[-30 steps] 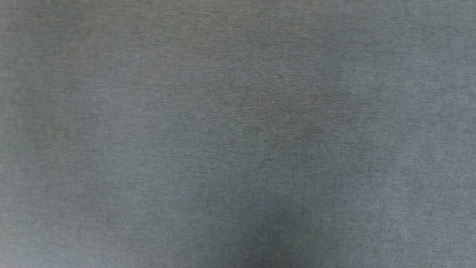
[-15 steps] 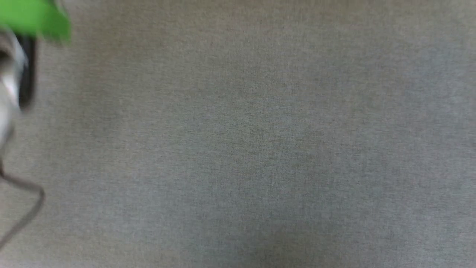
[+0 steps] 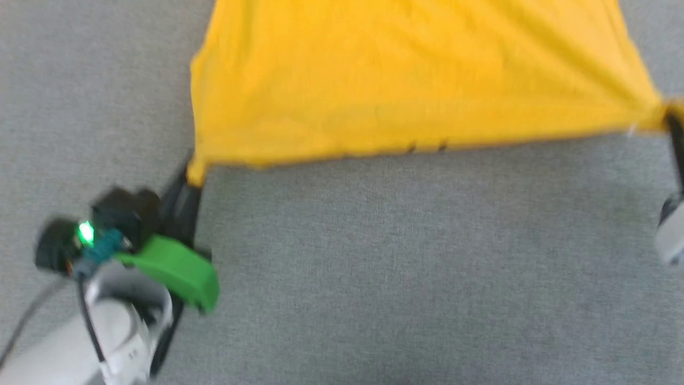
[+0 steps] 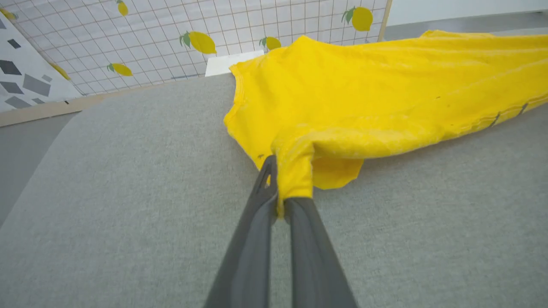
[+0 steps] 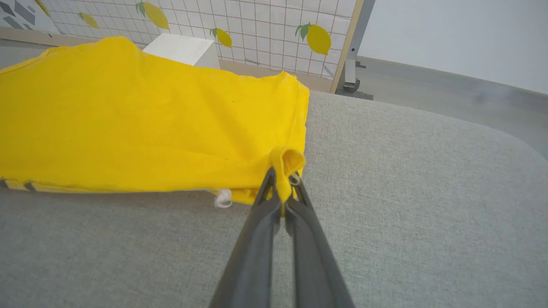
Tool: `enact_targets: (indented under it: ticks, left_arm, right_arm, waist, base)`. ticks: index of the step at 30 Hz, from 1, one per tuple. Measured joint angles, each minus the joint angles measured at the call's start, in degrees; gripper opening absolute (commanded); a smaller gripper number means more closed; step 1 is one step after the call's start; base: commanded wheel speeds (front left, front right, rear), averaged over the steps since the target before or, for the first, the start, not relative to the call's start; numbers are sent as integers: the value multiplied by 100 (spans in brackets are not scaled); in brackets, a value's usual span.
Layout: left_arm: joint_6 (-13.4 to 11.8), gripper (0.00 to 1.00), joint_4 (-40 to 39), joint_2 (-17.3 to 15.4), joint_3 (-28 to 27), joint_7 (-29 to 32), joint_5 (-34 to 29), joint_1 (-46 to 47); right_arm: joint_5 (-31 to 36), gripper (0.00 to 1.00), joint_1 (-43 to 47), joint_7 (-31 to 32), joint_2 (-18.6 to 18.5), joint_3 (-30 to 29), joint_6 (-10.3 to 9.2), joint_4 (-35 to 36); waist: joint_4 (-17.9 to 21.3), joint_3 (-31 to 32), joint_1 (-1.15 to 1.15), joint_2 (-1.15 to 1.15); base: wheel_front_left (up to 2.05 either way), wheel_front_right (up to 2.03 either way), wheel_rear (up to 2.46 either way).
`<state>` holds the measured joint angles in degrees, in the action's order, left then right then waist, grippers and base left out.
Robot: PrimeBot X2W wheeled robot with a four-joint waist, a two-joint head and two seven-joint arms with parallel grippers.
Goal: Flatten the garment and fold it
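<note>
The left gripper pinches the garment corner at nine o'clock in the head view. The right gripper is clamped on the three o'clock corner, the hem taut between them

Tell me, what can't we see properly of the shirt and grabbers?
Far end of the garment: head view, cut by top edge.
Most of the right gripper: head view, cut by right edge.
Underside of the garment: every view, hidden by its own cloth.
Details of the left gripper: head view, blurred.
</note>
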<state>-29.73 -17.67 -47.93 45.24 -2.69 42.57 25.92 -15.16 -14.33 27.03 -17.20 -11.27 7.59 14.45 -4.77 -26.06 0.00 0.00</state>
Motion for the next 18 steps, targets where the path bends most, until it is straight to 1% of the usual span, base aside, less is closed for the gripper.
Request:
enact_targets:
  ticks: [5, 8, 13, 18]
  left_arm:
    - [265, 0, 31, -90, 393, 347, 396, -538]
    - [356, 0, 54, -123, 589, 619, 638, -812]
    - [530, 0, 48, -155, 890, 1084, 1111, -1245]
    - [538, 0, 47, -364, 1010, 1304, 1517, -1734]
  right_arm:
    - [-152, 0, 842, 288, 293, -119, 0, 101]
    - [-182, 0, 1338, 542, 325, -170, 0, 99]
    - [-455, 0, 2147, 1011, 480, -343, 0, 77]
    - [-711, 0, 2839, 1490, 514, -423, -1, 170]
  waist:
    - [-12, 318, 0, 0]
    - [-16, 507, 0, 0]
    - [-30, 811, 0, 0]
    - [-30, 1081, 0, 0]
  base:
    - [0, 0, 0]
    - [0, 0, 0]
    - [0, 0, 0]
    - [0, 0, 0]
